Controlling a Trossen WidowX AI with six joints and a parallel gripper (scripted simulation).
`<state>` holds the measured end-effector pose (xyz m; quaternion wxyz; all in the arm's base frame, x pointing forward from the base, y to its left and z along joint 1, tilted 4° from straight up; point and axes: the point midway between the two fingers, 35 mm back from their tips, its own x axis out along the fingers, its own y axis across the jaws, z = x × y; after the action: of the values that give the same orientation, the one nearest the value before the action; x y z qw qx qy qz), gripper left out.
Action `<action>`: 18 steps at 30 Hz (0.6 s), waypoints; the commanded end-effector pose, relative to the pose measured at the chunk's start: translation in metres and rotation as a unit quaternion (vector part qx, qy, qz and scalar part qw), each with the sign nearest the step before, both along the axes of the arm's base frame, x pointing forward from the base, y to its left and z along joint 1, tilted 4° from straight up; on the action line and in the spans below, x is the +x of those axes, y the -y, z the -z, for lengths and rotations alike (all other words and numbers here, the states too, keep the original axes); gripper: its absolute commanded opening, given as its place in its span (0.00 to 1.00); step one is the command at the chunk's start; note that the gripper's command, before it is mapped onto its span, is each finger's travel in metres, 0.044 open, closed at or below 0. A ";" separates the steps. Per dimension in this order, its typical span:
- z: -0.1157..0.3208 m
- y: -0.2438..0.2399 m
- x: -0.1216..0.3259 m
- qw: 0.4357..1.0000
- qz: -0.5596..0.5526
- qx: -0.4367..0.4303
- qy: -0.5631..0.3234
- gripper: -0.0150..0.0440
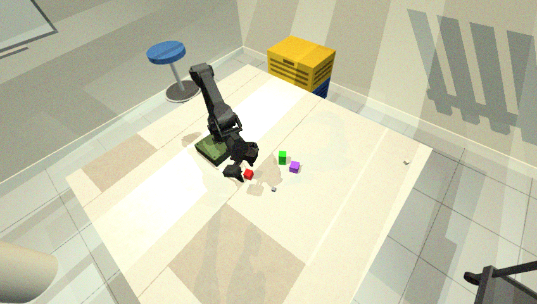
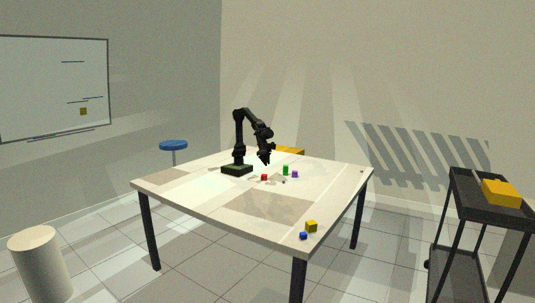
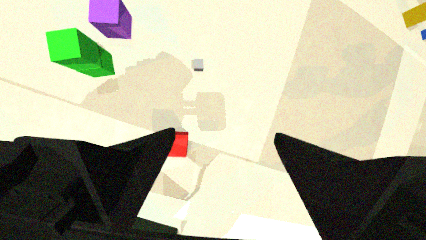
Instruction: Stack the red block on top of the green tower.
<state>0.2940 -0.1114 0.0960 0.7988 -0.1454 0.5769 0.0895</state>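
Blocks on the table: six counted – one red block [image 1: 247, 173], one green tower [image 1: 282, 157], one purple block [image 1: 294, 166], one tiny grey cube [image 1: 273, 189], plus one yellow block [image 2: 310, 226] and one blue block [image 2: 303, 235] at the near right edge
Red block: lies flat on the table [image 2: 195, 191], left of the green tower and well apart from it
Green tower: stands upright, the purple block just beside it on the right; how many blocks make it up is hard to tell
Claw: the gripper [image 3: 225, 142] hangs spread wide with nothing in it, above the table and just beside the red block
Hidden: in the wrist view one dark fingertip [image 3: 165, 142] covers the left edge of the red block; in the top view the claw's dark bulk sits against the block's left side, and whether they touch cannot be told
Hard to make out: a small grey speck [image 1: 405, 162] near the far right edge of the table
Around: one blue stool [image 1: 166, 52] and one yellow crate [image 1: 301, 66] beyond the table, one pale cylinder [image 2: 39, 259] on the floor, one dark cart [image 2: 484, 210] at the right, one whiteboard [image 2: 52, 84] on the left wall
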 end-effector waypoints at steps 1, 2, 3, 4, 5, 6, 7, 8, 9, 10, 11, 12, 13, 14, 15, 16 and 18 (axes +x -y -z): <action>0.013 -0.028 -0.018 0.994 0.016 0.032 -0.106 1.00; 0.015 -0.034 -0.024 0.990 0.019 0.037 -0.134 1.00; 0.016 -0.039 -0.029 0.987 0.022 0.040 -0.156 1.00; 0.017 -0.042 -0.032 0.984 0.023 0.042 -0.169 1.00; 0.017 -0.043 -0.033 0.984 0.024 0.042 -0.173 1.00; 0.017 -0.042 -0.034 0.984 0.024 0.042 -0.173 1.00; 0.017 -0.042 -0.035 0.984 0.024 0.042 -0.173 1.00; 0.017 -0.042 -0.035 0.984 0.024 0.042 -0.173 1.00; 0.017 -0.042 -0.035 0.984 0.024 0.042 -0.173 1.00; 0.017 -0.042 -0.035 0.984 0.024 0.042 -0.173 1.00; 0.018 -0.042 -0.035 0.984 0.024 0.042 -0.173 1.00; 0.018 -0.042 -0.035 0.984 0.024 0.042 -0.173 1.00; 0.020 -0.042 -0.035 0.984 0.024 0.042 -0.173 1.00; 0.022 -0.042 -0.035 0.984 0.024 0.042 -0.173 1.00; 0.026 -0.042 -0.034 0.984 0.024 0.042 -0.173 1.00; 0.031 -0.042 -0.034 0.984 0.024 0.042 -0.173 1.00; 0.043 -0.042 -0.034 0.984 0.024 0.042 -0.173 1.00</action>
<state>0.2631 -0.0704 0.0692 0.7002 -0.0835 0.6990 0.1187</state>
